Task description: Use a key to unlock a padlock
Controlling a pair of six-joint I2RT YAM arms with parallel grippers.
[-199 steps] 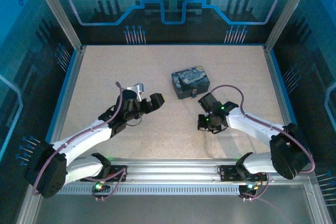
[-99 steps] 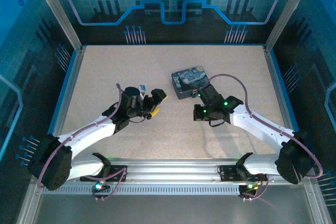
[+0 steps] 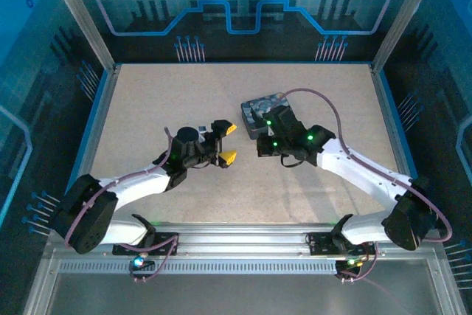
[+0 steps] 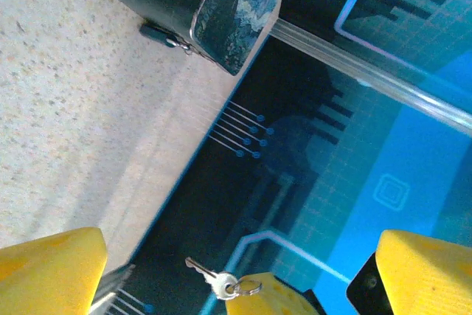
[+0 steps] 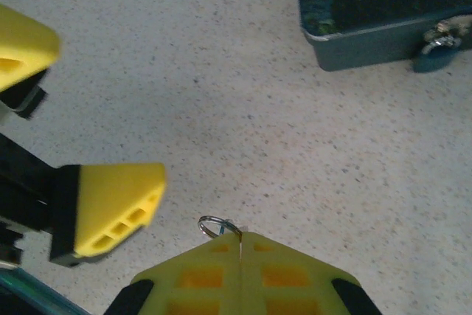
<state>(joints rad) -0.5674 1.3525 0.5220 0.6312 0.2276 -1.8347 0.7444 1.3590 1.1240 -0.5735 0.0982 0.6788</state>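
The left gripper (image 3: 228, 142) reaches forward, jaws spread wide; facing it, the right gripper (image 5: 240, 248) is pressed together, pinching the key (image 4: 209, 274) by its ring. The padlock (image 5: 435, 46) sits beyond it, rightward.

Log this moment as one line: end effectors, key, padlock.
left end effector: open, empty | right end effector: shut on key | padlock: at front of tin, key not inserted

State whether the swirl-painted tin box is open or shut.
Shut: the swirl-painted tin box has its lid down flat, with a small dark padlock hanging at its front.
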